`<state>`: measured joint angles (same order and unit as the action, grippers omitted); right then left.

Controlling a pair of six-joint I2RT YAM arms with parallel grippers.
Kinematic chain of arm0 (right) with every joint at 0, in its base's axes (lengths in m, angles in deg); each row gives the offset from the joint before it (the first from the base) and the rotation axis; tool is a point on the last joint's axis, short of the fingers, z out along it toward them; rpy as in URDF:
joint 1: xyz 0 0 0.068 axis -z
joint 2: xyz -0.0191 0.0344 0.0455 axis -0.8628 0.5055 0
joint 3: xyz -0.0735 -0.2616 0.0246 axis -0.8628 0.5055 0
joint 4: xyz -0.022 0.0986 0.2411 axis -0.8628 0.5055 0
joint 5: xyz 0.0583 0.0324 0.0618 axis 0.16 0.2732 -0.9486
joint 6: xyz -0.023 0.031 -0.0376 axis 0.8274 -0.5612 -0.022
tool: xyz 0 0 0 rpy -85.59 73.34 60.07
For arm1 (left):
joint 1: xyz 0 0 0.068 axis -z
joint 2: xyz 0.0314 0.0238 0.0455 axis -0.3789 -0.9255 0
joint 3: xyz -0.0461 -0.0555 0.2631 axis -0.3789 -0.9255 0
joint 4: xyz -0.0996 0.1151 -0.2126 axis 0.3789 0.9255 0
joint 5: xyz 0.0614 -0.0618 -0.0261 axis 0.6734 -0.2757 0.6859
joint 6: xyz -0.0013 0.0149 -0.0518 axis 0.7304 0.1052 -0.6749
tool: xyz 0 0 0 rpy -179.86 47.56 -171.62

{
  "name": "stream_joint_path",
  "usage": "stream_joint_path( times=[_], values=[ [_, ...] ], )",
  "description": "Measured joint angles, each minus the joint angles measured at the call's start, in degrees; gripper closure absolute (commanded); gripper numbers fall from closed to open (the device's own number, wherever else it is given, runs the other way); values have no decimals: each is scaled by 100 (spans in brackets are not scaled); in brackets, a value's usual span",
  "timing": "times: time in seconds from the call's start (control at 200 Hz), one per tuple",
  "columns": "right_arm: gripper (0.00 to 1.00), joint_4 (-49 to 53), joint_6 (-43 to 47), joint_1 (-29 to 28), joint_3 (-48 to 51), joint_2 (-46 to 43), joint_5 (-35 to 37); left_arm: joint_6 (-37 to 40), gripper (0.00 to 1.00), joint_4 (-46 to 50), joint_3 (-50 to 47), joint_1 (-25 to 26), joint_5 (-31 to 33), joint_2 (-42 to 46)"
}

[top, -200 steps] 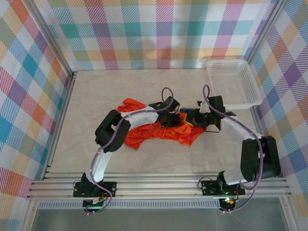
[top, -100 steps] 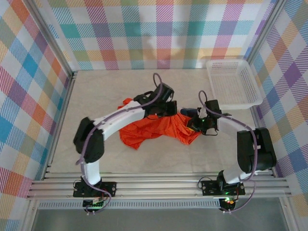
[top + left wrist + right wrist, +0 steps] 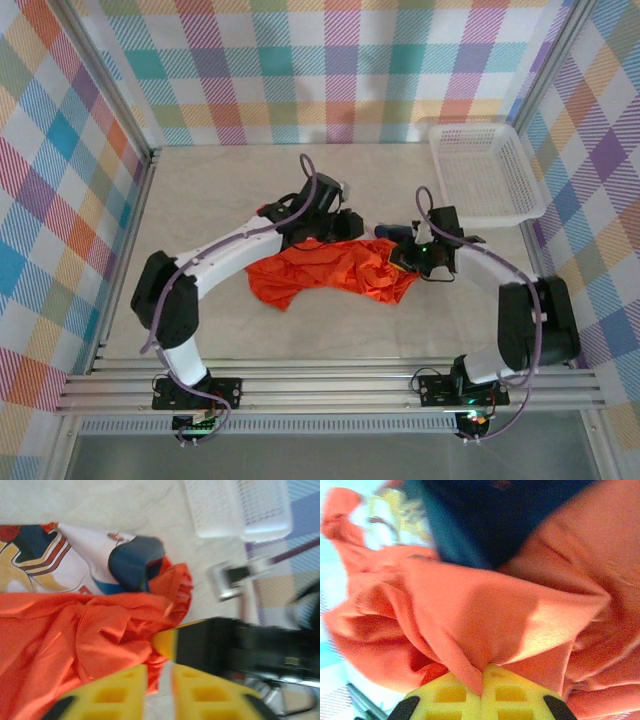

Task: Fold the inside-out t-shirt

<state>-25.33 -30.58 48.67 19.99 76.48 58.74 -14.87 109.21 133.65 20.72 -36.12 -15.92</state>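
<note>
My left gripper (image 3: 160, 674) has shifted to the shirt's (image 3: 320, 272) far edge, jaws parted and empty; right gripper (image 3: 482, 672) pinches its right end.

High rear view looking down, wrist views close-up — all sharing the t-shirt (image 3: 330, 270)
</note>
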Motion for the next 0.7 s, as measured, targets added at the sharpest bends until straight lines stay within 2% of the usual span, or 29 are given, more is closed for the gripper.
stream_joint_path(
  times=[0.08, 0.17, 0.465, 0.54, 0.58, 0.63, 0.7],
  values=[
    [100, -227, -42, 0, 101, -520, -240, -24, 59, 26, 0, 0, -68, -297],
    [100, -341, -85, -4, 149, -927, -422, -90, 63, 11, -2, 0, -170, -560],
    [100, -380, -140, -15, 175, -938, -584, -227, 62, -33, 4, 11, -282, -992],
    [100, -380, -149, -20, 175, -918, -597, -321, 69, -81, 7, 28, -306, -1091],
    [100, -382, -151, -26, 175, -901, -603, -356, 80, -153, 15, 46, -330, -1161],
    [100, -385, -151, -26, 175, -883, -605, -442, 100, -247, 28, 68, -339, -1259],
    [100, -387, -151, -26, 181, -857, -603, -522, 100, -374, 61, 111, -339, -1403]
  ],
)
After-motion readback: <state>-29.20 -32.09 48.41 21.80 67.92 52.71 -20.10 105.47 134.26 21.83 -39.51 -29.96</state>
